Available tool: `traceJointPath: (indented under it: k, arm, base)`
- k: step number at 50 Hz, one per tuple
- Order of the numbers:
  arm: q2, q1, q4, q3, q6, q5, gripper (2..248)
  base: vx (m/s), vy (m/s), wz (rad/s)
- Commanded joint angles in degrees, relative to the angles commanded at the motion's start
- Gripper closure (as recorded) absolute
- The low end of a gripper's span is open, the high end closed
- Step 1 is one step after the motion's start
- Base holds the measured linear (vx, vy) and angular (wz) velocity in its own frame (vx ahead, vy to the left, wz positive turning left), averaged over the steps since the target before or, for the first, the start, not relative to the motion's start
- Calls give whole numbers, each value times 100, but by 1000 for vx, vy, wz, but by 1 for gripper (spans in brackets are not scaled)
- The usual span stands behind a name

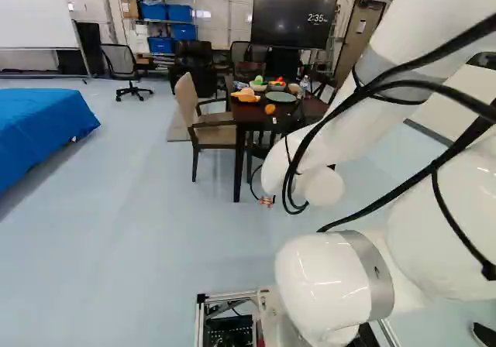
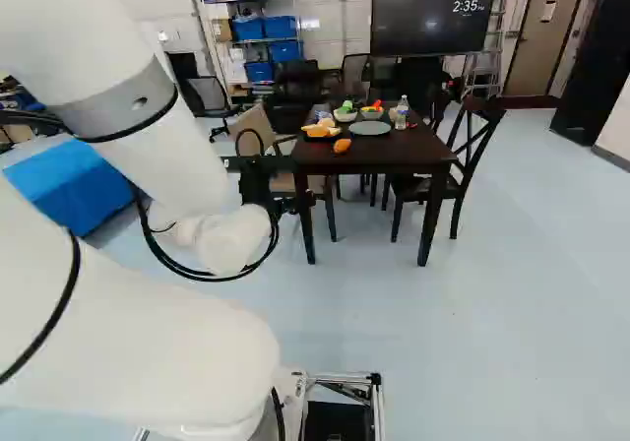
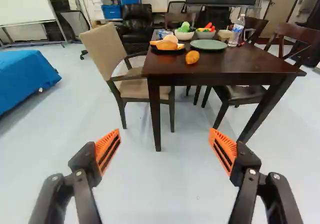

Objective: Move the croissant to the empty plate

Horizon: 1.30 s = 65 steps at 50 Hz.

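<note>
Fingers [image 3: 107, 150], one pair: spread wide. Croissant [image 3: 166, 45]: apparently on dark plate [image 3: 159, 51], at table's [image 3: 235, 64] near corner. Green plate [image 3: 208, 45]: bare. Orange item [image 3: 192, 57]: loose, near both plates. Bowls [image 3: 184, 36], two; bottle [image 3: 236, 31], upright; tan chair [image 3: 106, 49], beside table.

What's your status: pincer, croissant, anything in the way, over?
Pincer open, empty, short of dining table. Orange item, possibly the croissant, on tabletop near green plate. Plate empty; water bottle beside it, armchair at table's side.
</note>
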<state>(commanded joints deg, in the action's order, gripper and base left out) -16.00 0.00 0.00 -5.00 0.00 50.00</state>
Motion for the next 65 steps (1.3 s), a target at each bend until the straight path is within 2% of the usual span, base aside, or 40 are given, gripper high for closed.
traceJointPath:
  k: [65]
  arm:
    - [0,0,0,0,0,0,13]
  base:
    - [150,-7,-18]
